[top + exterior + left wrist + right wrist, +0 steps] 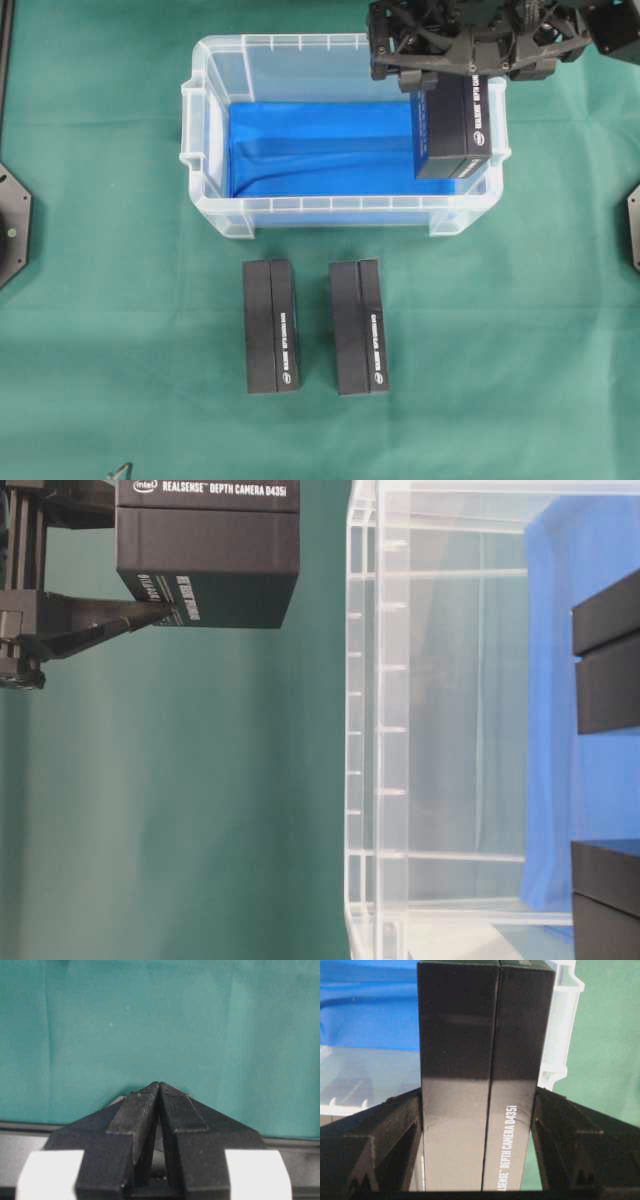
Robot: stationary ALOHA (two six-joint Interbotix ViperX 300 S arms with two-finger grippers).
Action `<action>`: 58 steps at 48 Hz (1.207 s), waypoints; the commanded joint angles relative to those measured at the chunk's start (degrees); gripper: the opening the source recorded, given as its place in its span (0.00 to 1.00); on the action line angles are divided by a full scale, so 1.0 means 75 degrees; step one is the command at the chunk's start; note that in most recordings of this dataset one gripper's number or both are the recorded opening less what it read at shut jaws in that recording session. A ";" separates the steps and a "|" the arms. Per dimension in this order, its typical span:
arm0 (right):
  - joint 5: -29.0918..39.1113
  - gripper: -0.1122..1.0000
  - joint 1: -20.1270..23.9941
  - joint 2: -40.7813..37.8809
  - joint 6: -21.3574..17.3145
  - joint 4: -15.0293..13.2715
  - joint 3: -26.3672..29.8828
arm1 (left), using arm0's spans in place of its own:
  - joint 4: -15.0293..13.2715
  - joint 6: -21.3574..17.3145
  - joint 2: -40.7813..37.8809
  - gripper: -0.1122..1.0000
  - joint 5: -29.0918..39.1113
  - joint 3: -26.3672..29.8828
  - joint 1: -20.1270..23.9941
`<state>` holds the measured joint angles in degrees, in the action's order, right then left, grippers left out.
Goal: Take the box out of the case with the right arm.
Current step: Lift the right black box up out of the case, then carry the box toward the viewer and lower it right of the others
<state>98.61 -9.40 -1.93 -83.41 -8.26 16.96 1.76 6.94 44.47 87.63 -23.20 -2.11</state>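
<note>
The clear case [340,205] with its blue lining stands at the back middle of the green cloth. A black box [452,130] printed "RealSense Depth Camera D435i" hangs over the case's right end, and my right gripper [450,85] is shut on it. In the table-level view, which is turned on its side, the box [208,565] sits wholly clear of the case's rim [385,730]. The right wrist view has the box [485,1060] pinched between both fingers of the right gripper [479,1110], with the case wall [560,1025] behind. My left gripper [159,1085] is shut and empty over bare cloth.
Two more black boxes lie side by side on the cloth in front of the case, one on the left [271,327] and one on the right [360,327]. Black arm bases sit at the left edge [10,225] and the right edge [633,230].
</note>
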 commanded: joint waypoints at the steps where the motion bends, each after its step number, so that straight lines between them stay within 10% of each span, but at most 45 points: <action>1: 0.0023 0.68 0.0023 0.0270 0.0012 -0.0035 0.0211 | 0.0012 0.0000 -0.0023 0.10 -0.0035 0.0070 0.0023; 58: 0.0188 0.68 0.0914 0.0270 -0.0516 -0.0035 0.0199 | 0.0023 0.0000 -0.0035 0.10 -0.0023 0.0070 0.0012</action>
<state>99.40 -4.13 -2.02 -86.57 -8.26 16.96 1.76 6.94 44.38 87.63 -23.29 -2.11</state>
